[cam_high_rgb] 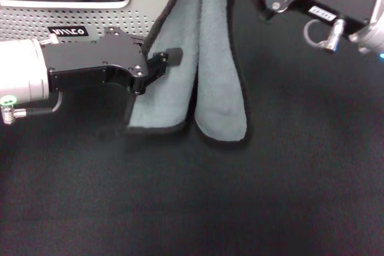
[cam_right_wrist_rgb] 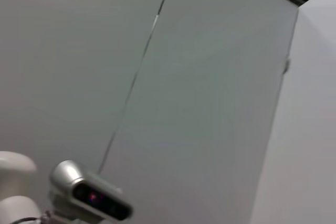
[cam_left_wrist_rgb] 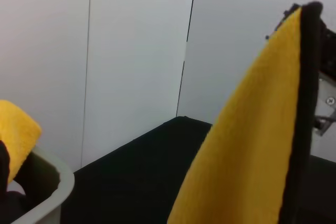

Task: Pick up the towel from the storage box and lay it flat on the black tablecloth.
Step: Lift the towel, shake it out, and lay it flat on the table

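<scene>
**A robot test bench, not a home**

We're looking at what reads as a lab or robot test cell. Plain pale wall panels point(cam_right_wrist_rgb: 210, 103) with thin vertical seams close in the space, bare of any decoration. We see a worktop draped in the black tablecloth point(cam_high_rgb: 240, 208), and the storage box point(cam_high_rgb: 72, 16), perforated and labelled, set at its far edge like a staged prop.
</scene>
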